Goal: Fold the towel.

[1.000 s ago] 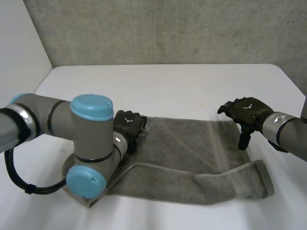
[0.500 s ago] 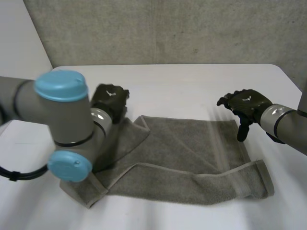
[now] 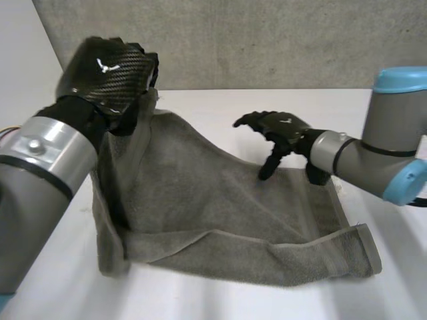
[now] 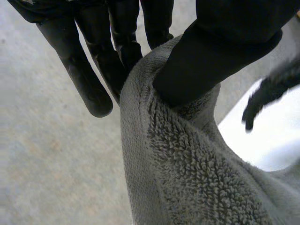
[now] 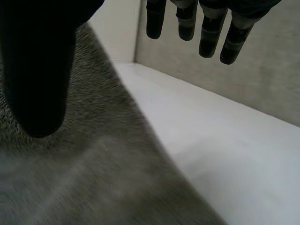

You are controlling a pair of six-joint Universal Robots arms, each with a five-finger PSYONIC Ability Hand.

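A grey towel point(image 3: 220, 220) lies on the white table point(image 3: 220, 107), its near edge folded over along the front. My left hand point(image 3: 110, 67) is raised high at the left and pinches the towel's far left corner point(image 4: 187, 154) between thumb and fingers, so the cloth hangs from it in a slope. My right hand point(image 3: 277, 130) hovers open above the towel's far edge, near the middle, with its fingers pointing left and its thumb down. In the right wrist view the towel point(image 5: 84, 178) lies just under the thumb point(image 5: 37, 70), apart from the fingers point(image 5: 206, 28).
A grey wall point(image 3: 267, 40) stands behind the table. Bare table lies beyond the towel and to its right point(image 3: 393, 227). The towel's right end point(image 3: 363, 250) rests flat near the front right.
My left hand closed on the towel's far left corner and lifted it high towards the camera. My right hand moved left, from the towel's right end to above its far edge.
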